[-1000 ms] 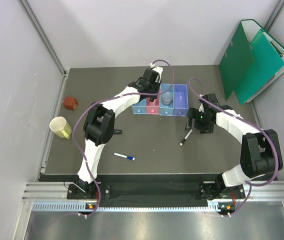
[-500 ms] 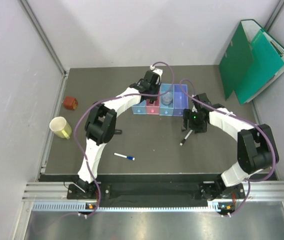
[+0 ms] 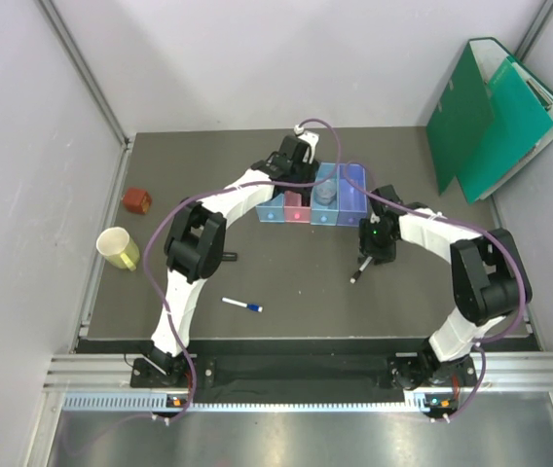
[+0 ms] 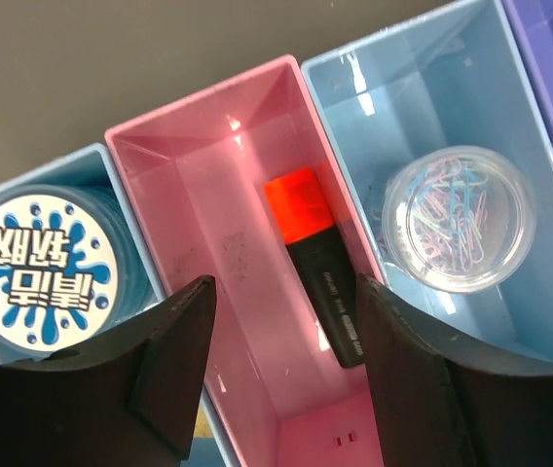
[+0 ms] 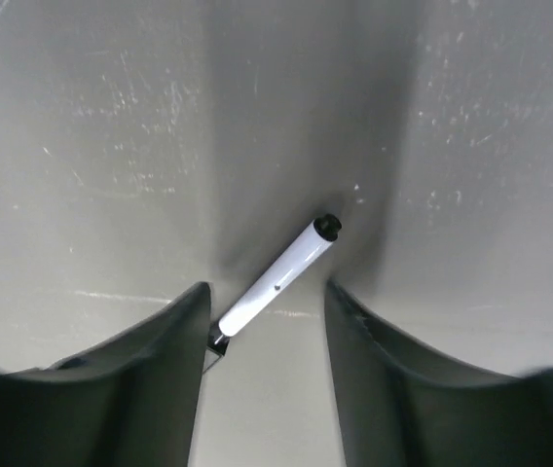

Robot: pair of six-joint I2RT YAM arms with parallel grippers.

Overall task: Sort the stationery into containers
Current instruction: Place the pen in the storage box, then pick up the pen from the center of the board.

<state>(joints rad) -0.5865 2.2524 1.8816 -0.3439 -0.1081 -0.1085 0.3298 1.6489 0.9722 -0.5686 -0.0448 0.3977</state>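
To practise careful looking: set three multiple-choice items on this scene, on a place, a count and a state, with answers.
1. Where is the orange-and-black highlighter? A in the pink bin; B in the purple bin; C in the yellow cup.
2. How many bins form the row? A two; B four; C six.
3. The black-and-white marker is: A lifted; B lying on the table between the right jaws; C in a bin.
Answers: 1 A, it lies on the pink floor; 2 B, four stand side by side; 3 B, it rests flat, jaws apart.
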